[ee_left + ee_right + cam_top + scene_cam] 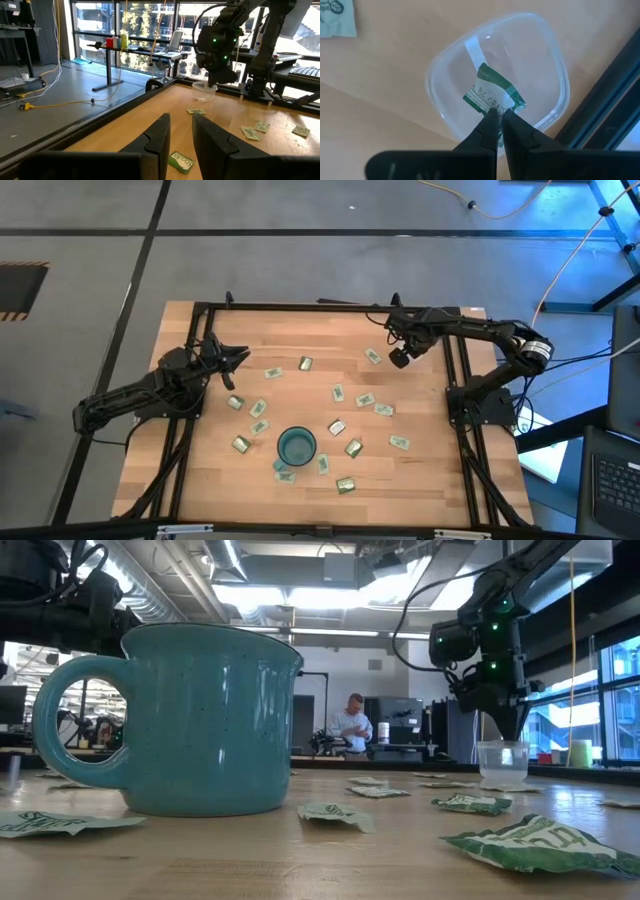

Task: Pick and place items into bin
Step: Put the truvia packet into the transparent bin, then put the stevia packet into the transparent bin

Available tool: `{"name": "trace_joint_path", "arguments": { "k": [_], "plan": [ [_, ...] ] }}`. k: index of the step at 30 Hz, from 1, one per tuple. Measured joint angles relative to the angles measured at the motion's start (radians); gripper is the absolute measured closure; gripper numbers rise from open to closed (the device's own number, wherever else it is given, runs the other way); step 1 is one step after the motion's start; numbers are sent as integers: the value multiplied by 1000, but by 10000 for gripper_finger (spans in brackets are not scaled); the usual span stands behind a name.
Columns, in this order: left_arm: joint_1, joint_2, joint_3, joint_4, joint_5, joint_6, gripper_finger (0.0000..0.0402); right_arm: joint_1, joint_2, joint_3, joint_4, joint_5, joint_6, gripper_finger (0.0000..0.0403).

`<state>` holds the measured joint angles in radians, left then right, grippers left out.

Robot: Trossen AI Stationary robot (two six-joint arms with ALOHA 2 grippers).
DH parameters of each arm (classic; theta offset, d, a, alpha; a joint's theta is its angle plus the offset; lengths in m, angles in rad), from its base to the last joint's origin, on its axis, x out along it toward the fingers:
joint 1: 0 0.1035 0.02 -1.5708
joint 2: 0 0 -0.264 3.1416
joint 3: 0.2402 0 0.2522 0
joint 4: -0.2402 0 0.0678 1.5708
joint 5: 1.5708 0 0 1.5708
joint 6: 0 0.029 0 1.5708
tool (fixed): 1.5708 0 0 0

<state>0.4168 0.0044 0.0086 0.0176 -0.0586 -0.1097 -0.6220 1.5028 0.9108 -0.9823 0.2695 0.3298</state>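
The bin (547, 47) is a clear plastic cup standing near the table's far right corner, also seen in the low view (502, 760) and the left wrist view (204, 91). My right gripper (498, 116) points down right above its opening, shut on a green-and-white packet (492, 90). Several more packets (338, 393) lie flat across the middle of the table. My left gripper (238, 358) waits at the table's left side, level and open, with nothing between its fingers (160, 132). My right gripper pinches the packet by one edge (489, 106) between its two fingertips. The fingers come from above, pointing steeply down. The packet hangs below them over the bin's opening; whether it touches the bin's bottom I cannot tell.
A teal mug (296, 446) with a handle stands at the table's near middle, with packets around it. A black frame rail (455, 370) runs close beside the bin along the right edge. A person (352, 725) sits in the room far behind the table.
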Motion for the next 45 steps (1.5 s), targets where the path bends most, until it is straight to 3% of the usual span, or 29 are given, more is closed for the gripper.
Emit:
{"name": "trace_joint_path", "arguments": {
  "k": [13,18,22,26,30,38,45],
  "plan": [
    [0,0,0,0,0,0,327,0,0,0,6,0,1,379],
    [0,0,0,0,0,0,327,1,0,0,6,12,1,340],
    [0,0,0,0,0,0,327,1,0,24,-28,85,7,305],
    [0,0,0,0,0,0,327,9,0,74,-32,89,7,290],
    [0,0,0,0,0,0,327,57,0,108,8,49,0,288],
    [0,0,0,0,0,0,327,161,4,70,258,-62,-71,288],
    [0,0,0,0,0,0,327,195,93,63,289,-63,-60,288]
  ]
}}
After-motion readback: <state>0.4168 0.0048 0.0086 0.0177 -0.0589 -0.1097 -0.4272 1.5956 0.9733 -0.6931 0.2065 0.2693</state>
